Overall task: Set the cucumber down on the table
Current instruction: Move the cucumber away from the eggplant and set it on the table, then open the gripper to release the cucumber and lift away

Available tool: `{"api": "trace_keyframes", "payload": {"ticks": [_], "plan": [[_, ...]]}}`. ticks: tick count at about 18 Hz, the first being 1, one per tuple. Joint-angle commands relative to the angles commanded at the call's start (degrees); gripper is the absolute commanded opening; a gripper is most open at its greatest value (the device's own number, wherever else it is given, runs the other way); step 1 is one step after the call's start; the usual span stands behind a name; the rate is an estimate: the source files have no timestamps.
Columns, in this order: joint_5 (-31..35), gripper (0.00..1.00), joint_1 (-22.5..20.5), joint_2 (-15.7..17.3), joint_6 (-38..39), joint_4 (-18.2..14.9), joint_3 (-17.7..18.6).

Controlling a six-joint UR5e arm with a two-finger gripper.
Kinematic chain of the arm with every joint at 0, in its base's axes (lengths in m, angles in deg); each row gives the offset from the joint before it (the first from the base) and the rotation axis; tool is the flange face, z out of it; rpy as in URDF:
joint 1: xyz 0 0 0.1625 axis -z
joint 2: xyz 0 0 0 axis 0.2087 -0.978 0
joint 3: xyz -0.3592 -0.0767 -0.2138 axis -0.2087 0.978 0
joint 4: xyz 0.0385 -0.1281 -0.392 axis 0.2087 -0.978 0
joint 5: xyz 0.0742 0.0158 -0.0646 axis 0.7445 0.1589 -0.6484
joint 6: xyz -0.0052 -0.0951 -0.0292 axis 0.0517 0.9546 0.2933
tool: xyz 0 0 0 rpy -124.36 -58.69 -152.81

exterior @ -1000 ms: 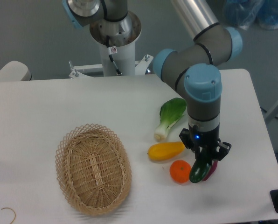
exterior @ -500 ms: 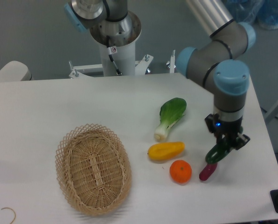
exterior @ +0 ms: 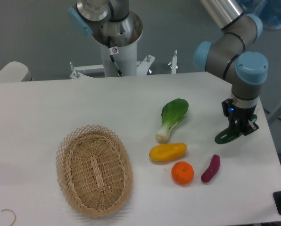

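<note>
A UR5e arm's gripper (exterior: 239,128) grips the cucumber (exterior: 227,136) near the right edge of the table (exterior: 60,103), the jaws closed around its middle while its lower end hangs well above the white surface. The cucumber sits tilted, right of the bok choy (exterior: 172,117) and beyond the purple sweet potato (exterior: 210,168), well apart from both.

To finish the placement cleanly, the arm would likely need to lower until the vegetable's underside clearly bears on the tabletop, then part the jaws gently so the smooth, glossy body does not roll. The right edge is close, so a release with the cucumber lying along the surface rather than standing on end looks safer.

The wicker basket (exterior: 94,168) at near left holds nothing visible. The yellow squash (exterior: 167,152) and orange (exterior: 182,173) lie on the bare table between basket and sweet potato.
</note>
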State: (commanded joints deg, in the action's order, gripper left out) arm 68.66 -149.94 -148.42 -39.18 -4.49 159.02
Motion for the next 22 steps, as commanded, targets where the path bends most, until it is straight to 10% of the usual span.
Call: {"api": "trace_keyframes", "payload": {"ticks": [9,12,15,22], "plan": [[0.09,0.28,0.53,1.49,6.59,1.16,4.5],[0.09,0.41,0.7,1.5,7.03,1.16,4.59],[0.09,0.99,0.79,1.58,7.82,1.24,3.54],[0.52,1.0,3.77,1.94,22.13,1.16,-0.59]]}}
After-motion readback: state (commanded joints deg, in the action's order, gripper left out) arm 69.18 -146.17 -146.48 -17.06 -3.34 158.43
